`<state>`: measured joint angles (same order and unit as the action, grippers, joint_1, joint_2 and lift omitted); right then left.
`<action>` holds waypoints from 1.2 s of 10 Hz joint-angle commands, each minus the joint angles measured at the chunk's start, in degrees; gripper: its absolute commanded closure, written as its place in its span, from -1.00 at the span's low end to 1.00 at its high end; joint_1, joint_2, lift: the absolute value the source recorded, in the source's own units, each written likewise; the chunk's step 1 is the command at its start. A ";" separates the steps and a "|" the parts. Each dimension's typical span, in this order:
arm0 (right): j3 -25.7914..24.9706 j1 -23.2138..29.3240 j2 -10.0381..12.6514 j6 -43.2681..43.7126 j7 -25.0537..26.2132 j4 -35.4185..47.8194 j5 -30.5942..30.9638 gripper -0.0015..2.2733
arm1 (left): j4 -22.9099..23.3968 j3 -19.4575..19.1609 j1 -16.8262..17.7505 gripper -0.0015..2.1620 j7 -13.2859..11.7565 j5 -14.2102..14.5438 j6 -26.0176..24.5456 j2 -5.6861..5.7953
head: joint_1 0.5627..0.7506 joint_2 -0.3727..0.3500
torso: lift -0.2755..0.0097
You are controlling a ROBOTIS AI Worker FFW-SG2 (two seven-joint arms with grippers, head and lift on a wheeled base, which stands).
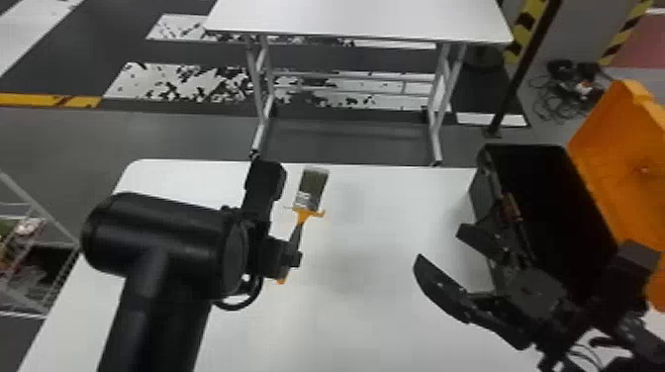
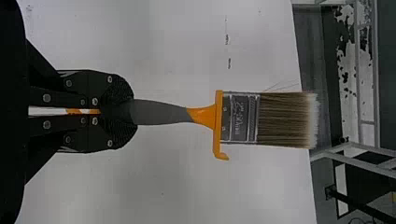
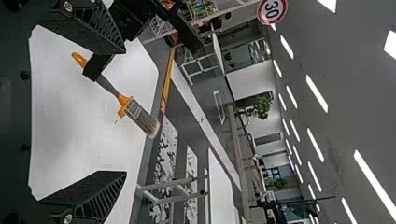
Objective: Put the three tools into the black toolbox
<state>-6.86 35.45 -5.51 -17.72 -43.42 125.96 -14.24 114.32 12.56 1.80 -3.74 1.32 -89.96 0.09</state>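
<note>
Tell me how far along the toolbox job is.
The black toolbox already stands open, but its dark inside doesn't show whether any tool is in. The left claw grips the paintbrush outside it. Left to do: putting that brush in.

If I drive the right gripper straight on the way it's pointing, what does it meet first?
Most likely nothing close by; depth is unclear, so I can't tell whether it would pass over or under the paintbrush, which the left gripper holds.
</note>
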 commanded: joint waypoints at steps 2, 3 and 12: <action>0.44 -2.84 0.24 -3.51 0.00 -1.33 0.00 -0.93 | 6.70 0.36 -4.78 0.98 -0.39 0.70 -0.07 -0.23 | 0.41 -0.05 | 0.57; 0.88 -4.42 0.32 -5.09 0.00 -2.38 0.44 -0.93 | 8.64 1.24 -6.54 0.98 -0.30 0.70 -0.07 -0.23 | 0.41 -0.05 | 0.57; 10.02 -18.75 1.47 -16.17 0.35 -15.13 6.42 -0.93 | 18.39 6.33 -14.01 0.98 0.58 -0.62 -0.07 -0.23 | 0.41 0.05 | 0.57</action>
<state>2.80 17.39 -4.20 -33.81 -43.07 111.75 -8.23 132.63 18.52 -12.15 -3.15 0.79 -89.96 0.09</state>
